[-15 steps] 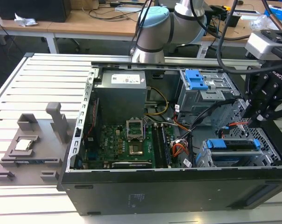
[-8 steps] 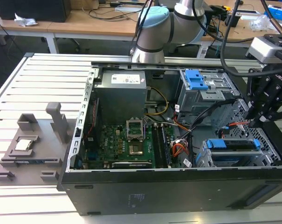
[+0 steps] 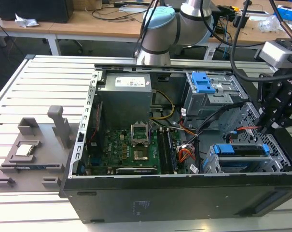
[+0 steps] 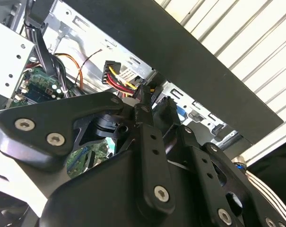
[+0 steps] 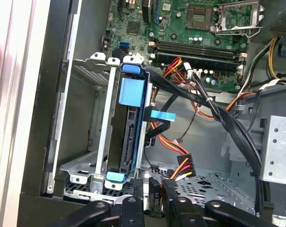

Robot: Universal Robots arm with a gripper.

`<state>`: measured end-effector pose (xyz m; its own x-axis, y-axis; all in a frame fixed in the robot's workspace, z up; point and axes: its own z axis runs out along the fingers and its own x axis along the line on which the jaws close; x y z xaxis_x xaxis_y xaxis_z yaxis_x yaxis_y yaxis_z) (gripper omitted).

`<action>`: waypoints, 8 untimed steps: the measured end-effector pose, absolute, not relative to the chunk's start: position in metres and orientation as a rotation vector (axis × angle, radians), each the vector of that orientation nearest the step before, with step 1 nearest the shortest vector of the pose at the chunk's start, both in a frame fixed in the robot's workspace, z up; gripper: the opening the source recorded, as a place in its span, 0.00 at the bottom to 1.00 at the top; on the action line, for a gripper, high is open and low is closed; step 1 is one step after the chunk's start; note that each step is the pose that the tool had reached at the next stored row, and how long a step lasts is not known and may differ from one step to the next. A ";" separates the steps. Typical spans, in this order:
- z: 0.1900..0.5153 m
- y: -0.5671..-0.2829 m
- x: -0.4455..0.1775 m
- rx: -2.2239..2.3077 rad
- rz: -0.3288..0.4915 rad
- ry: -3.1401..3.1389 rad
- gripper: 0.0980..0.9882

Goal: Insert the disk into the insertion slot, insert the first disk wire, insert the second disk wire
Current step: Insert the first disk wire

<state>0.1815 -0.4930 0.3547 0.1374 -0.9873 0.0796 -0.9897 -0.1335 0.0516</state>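
The disk (image 5: 129,137), black in its blue carrier, sits inside the insertion slot (image 5: 83,165), the low grey perforated cage. In the exterior view the disk (image 3: 242,155) lies in that cage (image 3: 209,164) at the case's front right. My gripper (image 5: 154,201) hovers just off the disk's connector edge, its fingers (image 5: 175,203) part open at a black plug with red, yellow and orange wires (image 5: 180,166). The gripper (image 4: 158,101) shows against the case wall in the second wrist view, and it (image 3: 272,118) hangs over the cage's right end in the exterior view. A black cable with a blue tab (image 5: 161,115) dangles loose beside the disk.
The open computer case (image 3: 184,198) lies on a slatted white table (image 3: 44,82). Inside are the motherboard (image 3: 136,145), a power supply (image 3: 124,94) and a taller cage with a blue latch (image 3: 203,83). Thick black cable bundles (image 5: 213,106) cross near the disk. A grey fixture (image 3: 34,150) sits at the exterior view's left.
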 end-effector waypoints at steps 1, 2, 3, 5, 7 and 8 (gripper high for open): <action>0.355 -0.493 0.181 2.298 0.040 -2.005 0.23; 0.355 -0.493 0.182 2.298 0.040 -2.005 0.23; 0.355 -0.493 0.181 2.298 0.040 -2.005 0.23; 0.355 -0.493 0.181 2.298 0.040 -2.005 0.23; 0.355 -0.493 0.182 2.298 0.040 -2.005 0.08; 0.355 -0.493 0.181 2.298 0.040 -2.005 0.08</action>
<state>0.1815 -0.4930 0.3547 0.1374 -0.9873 0.0797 -0.9897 -0.1335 0.0516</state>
